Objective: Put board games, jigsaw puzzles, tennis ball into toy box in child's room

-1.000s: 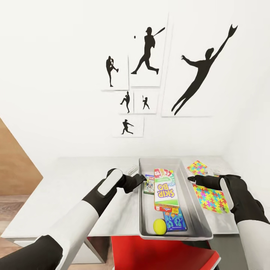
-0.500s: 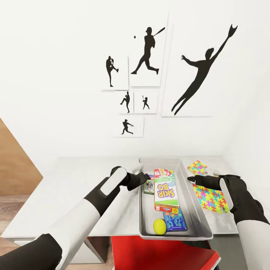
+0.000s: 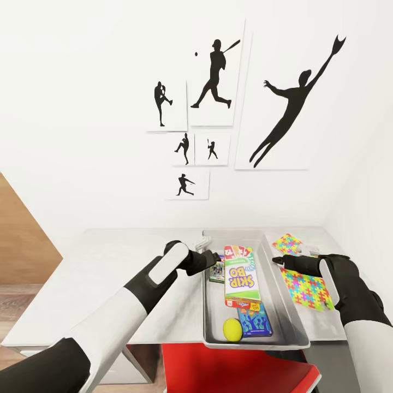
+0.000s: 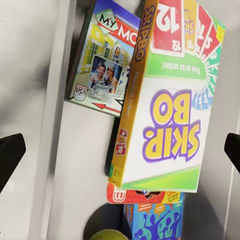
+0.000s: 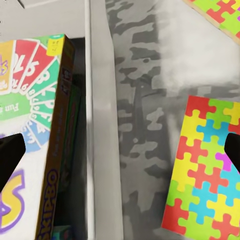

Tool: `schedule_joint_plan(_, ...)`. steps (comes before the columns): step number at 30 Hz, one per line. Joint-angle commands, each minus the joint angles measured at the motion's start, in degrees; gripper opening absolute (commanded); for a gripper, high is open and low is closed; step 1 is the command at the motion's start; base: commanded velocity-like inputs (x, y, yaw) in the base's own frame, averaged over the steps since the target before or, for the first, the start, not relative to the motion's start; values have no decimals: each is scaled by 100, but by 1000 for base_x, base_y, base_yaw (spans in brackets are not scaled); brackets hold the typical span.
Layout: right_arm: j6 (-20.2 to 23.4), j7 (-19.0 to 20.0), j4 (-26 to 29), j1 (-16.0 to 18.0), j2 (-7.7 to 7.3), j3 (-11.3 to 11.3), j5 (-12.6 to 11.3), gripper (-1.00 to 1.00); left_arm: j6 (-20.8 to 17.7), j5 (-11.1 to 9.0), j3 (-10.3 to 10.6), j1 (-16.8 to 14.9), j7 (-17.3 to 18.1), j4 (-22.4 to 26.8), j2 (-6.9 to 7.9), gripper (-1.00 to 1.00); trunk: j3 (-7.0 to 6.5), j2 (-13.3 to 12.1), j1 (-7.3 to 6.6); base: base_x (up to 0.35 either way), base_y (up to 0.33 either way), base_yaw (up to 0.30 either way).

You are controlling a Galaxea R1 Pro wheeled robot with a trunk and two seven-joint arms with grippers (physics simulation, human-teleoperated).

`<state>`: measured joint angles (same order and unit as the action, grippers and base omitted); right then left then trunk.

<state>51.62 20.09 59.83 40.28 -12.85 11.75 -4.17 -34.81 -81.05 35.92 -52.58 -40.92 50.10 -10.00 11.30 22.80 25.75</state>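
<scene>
The light grey open-topped plastic toy box [image 3: 289, 305] holds a yellow, green and red "Skip-Bo" cardboard box [image 3: 240, 275], a white-green "Monopoly" box [image 3: 217, 269] and a small blue one [image 3: 254, 320] (silhouettes printed on it). Beside it lie multicoloured interlocking jigsaw squares [image 3: 305, 288]; the tennis ball [image 3: 232, 329] is yellow-green.

Plain white wall [image 3: 82, 109], evenly lit, no shadows of note. Hung on that wall, a cluster of white panels with black silhouettes: batter [image 3: 214, 71] at the top, pitcher [image 3: 161, 103] left of it, three smaller players [image 3: 185, 184] beneath, and a large leaping figure [image 3: 292, 114] to the right. Left of the wall's lower edge, a slanted brown wooden panel [image 3: 22, 229] above a strip of wood-grain floor [image 3: 13, 303]. Well below the wall, at the near edge, a red surface [image 3: 240, 371].
</scene>
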Motion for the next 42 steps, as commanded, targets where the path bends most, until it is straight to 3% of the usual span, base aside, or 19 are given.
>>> schedule_joint_plan(1, 42, -6, 20, 4, 0, 6, -42, 100, 1, -47, 14, -9, -52, 8, 0, 100, 12, 12, 4, 0, 0, 0)
schedule_joint_plan(16, 97, -20, 93, -2, 4, -5, -40, 100, 1, -61, 40, -15, -68, -22, 0, 100, 23, 12, 4, 0, 0, 0)
schedule_joint_plan(42, 96, -33, 99, -2, 9, -36, -32, 100, 6, -60, 46, -16, -66, -35, 0, 100, 182, 12, 4, 0, 0, 0)
